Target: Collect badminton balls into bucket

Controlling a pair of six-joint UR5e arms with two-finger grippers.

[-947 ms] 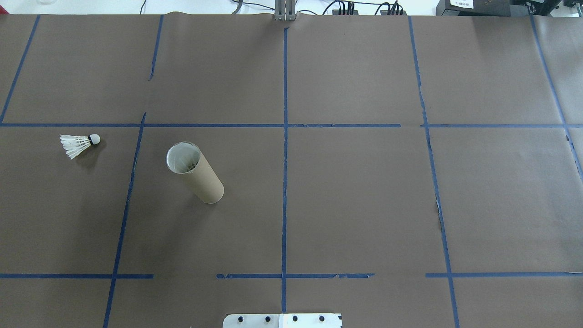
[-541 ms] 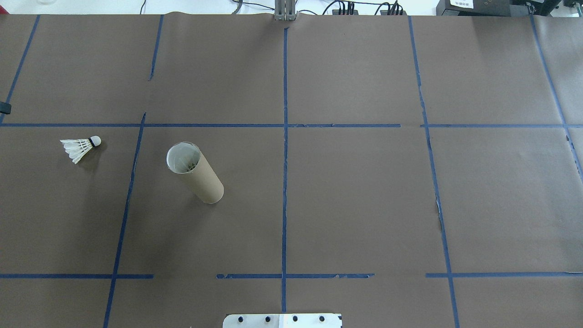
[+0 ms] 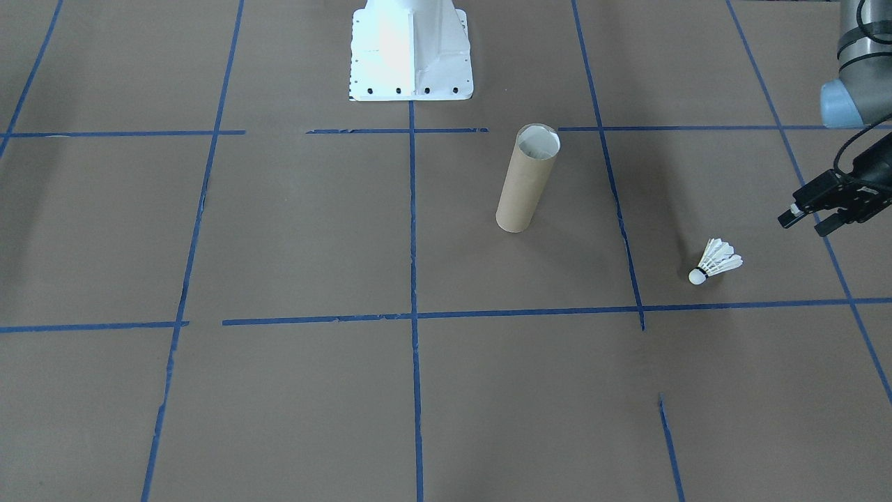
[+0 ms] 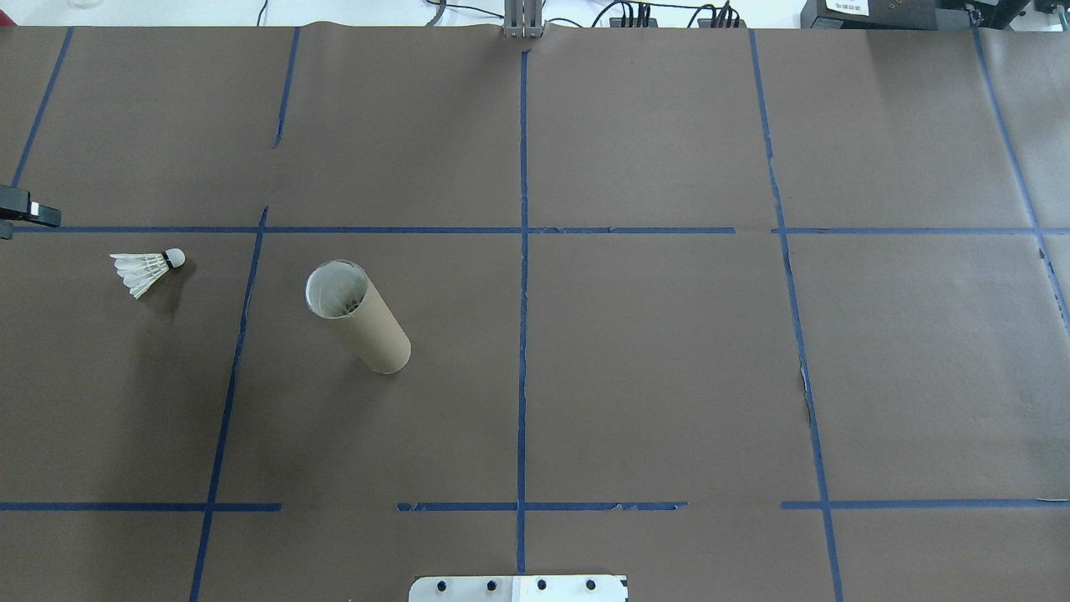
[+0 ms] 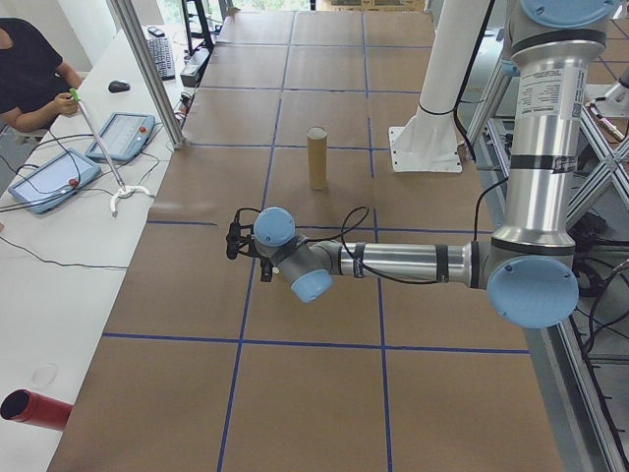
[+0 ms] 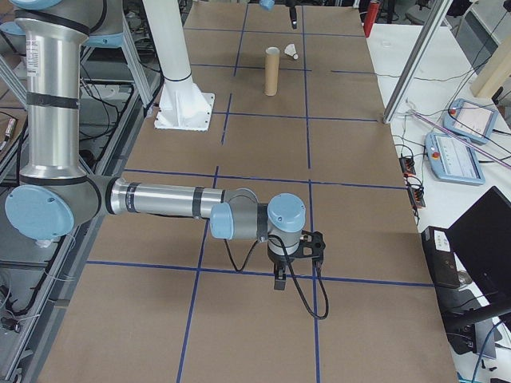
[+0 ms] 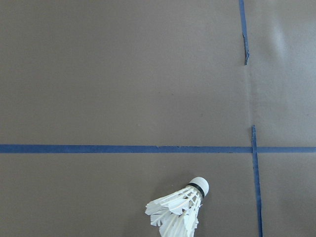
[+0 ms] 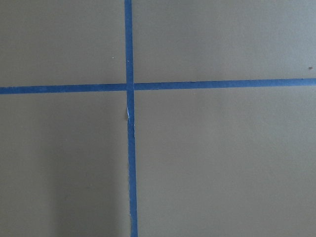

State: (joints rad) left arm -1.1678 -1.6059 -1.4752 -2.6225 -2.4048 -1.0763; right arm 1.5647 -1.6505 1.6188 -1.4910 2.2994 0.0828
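The white shuttlecock (image 4: pixel 149 269) lies on its side on the brown table cover, cork tip toward the tube; it also shows in the front-facing view (image 3: pixel 716 261) and low in the left wrist view (image 7: pixel 177 210). The brown cardboard bucket (image 4: pixel 359 318) (image 3: pixel 526 180) stands upright to its right, mouth open. My left gripper (image 3: pixel 805 219) hovers open and empty beyond the shuttlecock, just inside the overhead view's left edge (image 4: pixel 18 219). My right gripper (image 6: pixel 279 279) shows only in the exterior right view, far from both things; I cannot tell its state.
The robot's white metal base (image 4: pixel 518 588) sits at the near table edge. Blue tape lines (image 4: pixel 522 276) grid the cover. A side table with tablets (image 5: pixel 59 177) and a seated person (image 5: pixel 29 69) lies beyond the far edge.
My left gripper has come into the overhead view from the left edge, moving toward the shuttlecock. The bucket has not moved.
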